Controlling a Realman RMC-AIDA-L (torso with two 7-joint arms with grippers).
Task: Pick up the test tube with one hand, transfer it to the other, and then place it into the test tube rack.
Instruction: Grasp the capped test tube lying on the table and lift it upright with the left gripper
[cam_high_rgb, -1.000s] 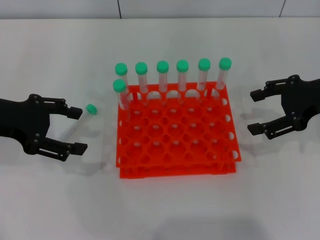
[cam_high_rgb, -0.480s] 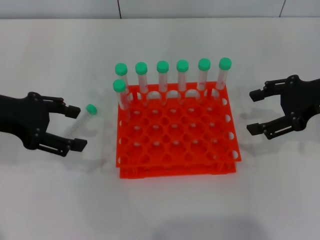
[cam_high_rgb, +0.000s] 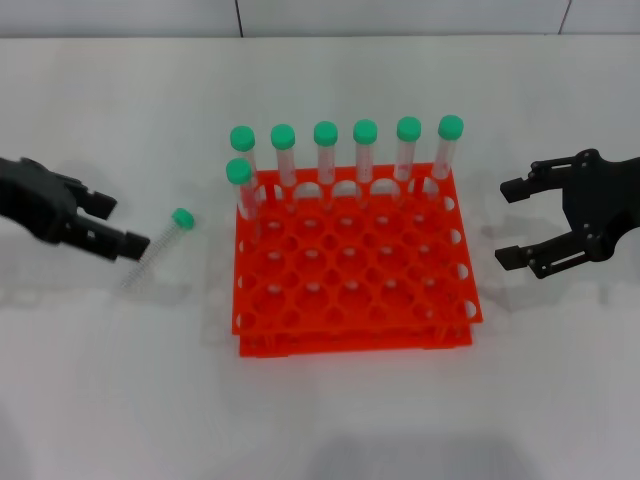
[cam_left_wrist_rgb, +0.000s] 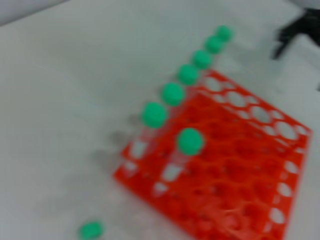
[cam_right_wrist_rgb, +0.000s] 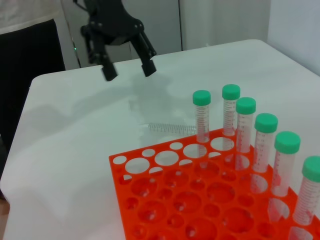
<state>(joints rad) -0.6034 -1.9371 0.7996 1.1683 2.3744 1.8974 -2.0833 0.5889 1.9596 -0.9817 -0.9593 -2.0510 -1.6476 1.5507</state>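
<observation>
A clear test tube (cam_high_rgb: 152, 250) with a green cap lies on the white table to the left of the orange-red rack (cam_high_rgb: 350, 290). Its cap also shows in the left wrist view (cam_left_wrist_rgb: 91, 230), and its body in the right wrist view (cam_right_wrist_rgb: 172, 128). My left gripper (cam_high_rgb: 118, 225) is open and empty, just left of the tube and apart from it. In the right wrist view it (cam_right_wrist_rgb: 127, 70) hangs above the table. My right gripper (cam_high_rgb: 503, 223) is open and empty, to the right of the rack.
Several identical green-capped tubes (cam_high_rgb: 365, 150) stand upright along the rack's back row, and one more (cam_high_rgb: 241, 195) stands in the second row at the left. The rack's other holes (cam_right_wrist_rgb: 165, 200) hold nothing. White table surface lies all around the rack.
My left gripper has drawn back to the left, away from the lying tube that sat between its fingers. The tube has stayed on the table. The right arm has not moved.
</observation>
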